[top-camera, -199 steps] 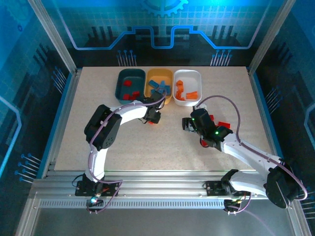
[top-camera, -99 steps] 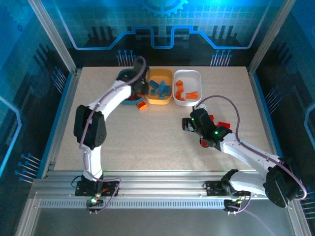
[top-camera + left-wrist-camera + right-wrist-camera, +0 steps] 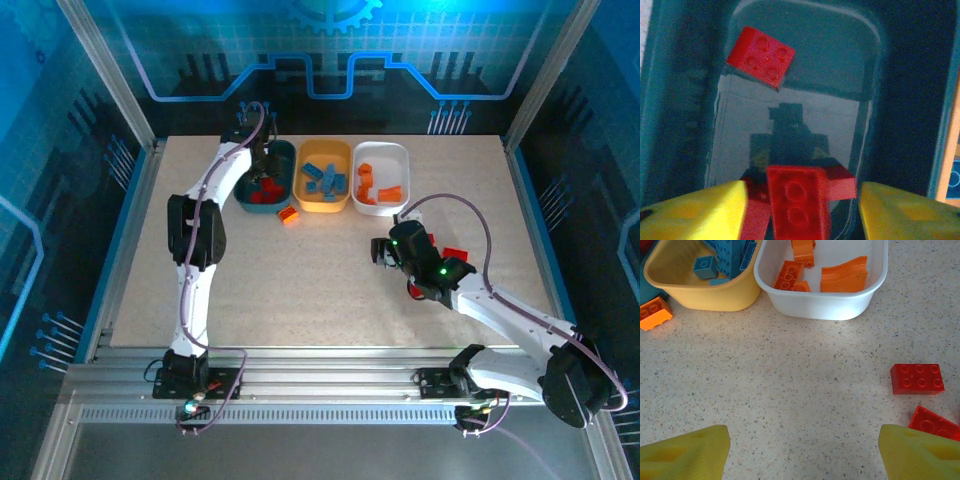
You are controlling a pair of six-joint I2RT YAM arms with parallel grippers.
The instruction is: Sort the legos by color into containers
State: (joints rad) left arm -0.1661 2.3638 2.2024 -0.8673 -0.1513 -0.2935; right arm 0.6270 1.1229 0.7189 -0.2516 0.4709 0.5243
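left gripper hangs released over the dark teal tray above a loose red brick (right gripper spread too, near two red bricks), so lifting out crooked could catch the rim and tip it.

Two arms are bolted at the near edge of the table. The left arm and the right arm are made of long white tubes with fat black joints. A thin purple cable loops along each arm. Near the table's middle, the right arm's black end has a small green light. The left gripper and the right gripper each have two flat yellow fingers.
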